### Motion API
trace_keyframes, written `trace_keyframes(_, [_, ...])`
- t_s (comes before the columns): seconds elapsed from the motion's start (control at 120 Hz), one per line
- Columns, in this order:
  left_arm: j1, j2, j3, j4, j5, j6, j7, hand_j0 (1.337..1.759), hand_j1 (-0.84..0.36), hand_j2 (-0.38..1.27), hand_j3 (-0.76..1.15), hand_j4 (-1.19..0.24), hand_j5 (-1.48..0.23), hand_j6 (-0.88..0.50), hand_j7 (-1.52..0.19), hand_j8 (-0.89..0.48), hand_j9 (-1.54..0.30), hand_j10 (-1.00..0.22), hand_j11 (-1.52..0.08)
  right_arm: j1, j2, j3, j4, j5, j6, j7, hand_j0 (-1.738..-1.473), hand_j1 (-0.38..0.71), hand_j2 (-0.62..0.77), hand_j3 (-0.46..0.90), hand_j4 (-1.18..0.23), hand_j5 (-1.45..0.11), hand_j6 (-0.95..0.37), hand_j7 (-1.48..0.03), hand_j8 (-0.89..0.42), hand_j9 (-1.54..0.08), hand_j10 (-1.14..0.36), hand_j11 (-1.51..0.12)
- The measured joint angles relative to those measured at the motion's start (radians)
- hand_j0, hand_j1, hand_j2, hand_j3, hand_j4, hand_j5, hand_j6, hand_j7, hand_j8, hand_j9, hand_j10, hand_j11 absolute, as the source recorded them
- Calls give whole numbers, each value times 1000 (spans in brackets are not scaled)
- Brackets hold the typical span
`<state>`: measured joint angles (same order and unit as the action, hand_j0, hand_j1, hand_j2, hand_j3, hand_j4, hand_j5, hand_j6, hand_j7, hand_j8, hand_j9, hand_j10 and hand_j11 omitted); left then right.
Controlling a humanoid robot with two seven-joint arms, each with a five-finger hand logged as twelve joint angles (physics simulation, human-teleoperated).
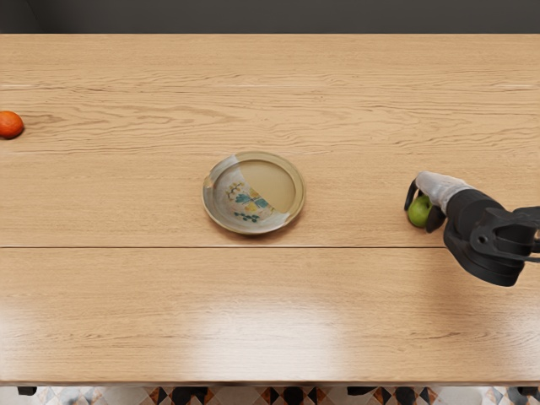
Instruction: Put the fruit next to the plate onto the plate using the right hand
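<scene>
Pale wooden table [270, 304] below a dark wall [270, 15]; right robot hand [432, 199] curled around green fruit [418, 213], well apart from plate [209, 201].

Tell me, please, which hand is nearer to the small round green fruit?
Right: the right hand is wrapped around the green fruit; the left hand is out of view.

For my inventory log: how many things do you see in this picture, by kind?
Fruit: 2 (round orange fruit; round green fruit, gripped by the right hand)
Plates: 1 (round patterned ceramic plate)
Total: 3
</scene>
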<state>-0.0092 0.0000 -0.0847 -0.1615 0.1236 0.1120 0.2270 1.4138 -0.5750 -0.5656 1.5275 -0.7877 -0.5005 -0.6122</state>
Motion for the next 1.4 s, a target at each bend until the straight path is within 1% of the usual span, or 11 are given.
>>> trace_keyframes(0.117, [0,0,0,0,0,0,0,1658,334,3,0,-13,-17,-14,-17,-13,-17,-13,-17,4,0,2,1,2,1,0,-1649,288,183,0,-659,-981,-417,-955,-422,-971,-726,-970])
trace_keyframes(0.208, [0,0,-1,0,0,0,0,1658,334,3,0,-13,-17,-14,-17,-13,-17,-13,-17,8,-1,27,9,3,6,-1,-1648,283,165,0,-650,-1024,-405,-983,-400,-1001,-746,-999])
trace_keyframes(0.533, [2,0,-2,1,0,0,0,1658,334,3,0,-13,-17,-14,-17,-13,-17,-13,-17,20,10,118,33,4,34,0,-1648,267,177,0,-704,-1077,-408,-1021,-379,-1058,-767,-1057])
trace_keyframes(0.6, [3,0,-1,1,1,0,0,1658,334,3,0,-13,-17,-14,-17,-13,-17,-13,-17,26,21,134,35,5,40,0,-1648,275,181,0,-691,-1088,-399,-1023,-369,-1061,-759,-1062])
trace_keyframes(0.808, [3,0,1,2,1,0,0,1658,334,3,0,-13,-17,-14,-17,-13,-17,-13,-17,68,60,164,39,17,67,0,-1649,285,218,1,-685,-1107,-393,-1028,-373,-1076,-748,-1080])
trace_keyframes(1.033, [3,0,3,2,1,0,0,1658,334,3,0,-13,-17,-13,-17,-13,-17,-13,-17,112,64,211,52,27,119,1,-1651,293,239,3,-690,-1129,-390,-1029,-358,-1108,-736,-1114])
trace_keyframes(1.225, [7,0,3,2,1,0,0,1658,334,3,0,-13,-17,-13,-17,-13,-17,-13,-17,188,69,235,56,73,172,1,-1653,308,309,2,-703,-1141,-397,-1029,-344,-1118,-731,-1123])
trace_keyframes(1.25, [8,0,3,2,1,0,0,1658,334,3,0,-13,-17,-13,-17,-13,-17,-13,-17,198,72,237,56,79,177,1,-1653,309,296,2,-703,-1141,-397,-1029,-356,-1121,-726,-1125])
trace_keyframes(1.292, [12,0,2,2,1,0,0,1658,334,3,0,-13,-17,-13,-17,-13,-17,-13,-17,213,81,245,56,88,186,2,-1654,323,334,2,-697,-1151,-398,-1029,-348,-1127,-729,-1134])
trace_keyframes(1.325, [12,0,2,2,1,0,0,1658,334,3,0,-13,-17,-13,-17,-13,-17,-13,-17,224,91,251,56,96,191,2,-1654,316,290,2,-700,-1152,-390,-1029,-333,-1129,-723,-1138])
trace_keyframes(1.4, [12,0,2,2,1,0,0,1658,334,3,0,-13,-17,-13,-17,-13,-17,-13,-17,239,118,259,54,111,196,2,-1654,324,319,3,-689,-1151,-378,-1029,-333,-1131,-727,-1144])
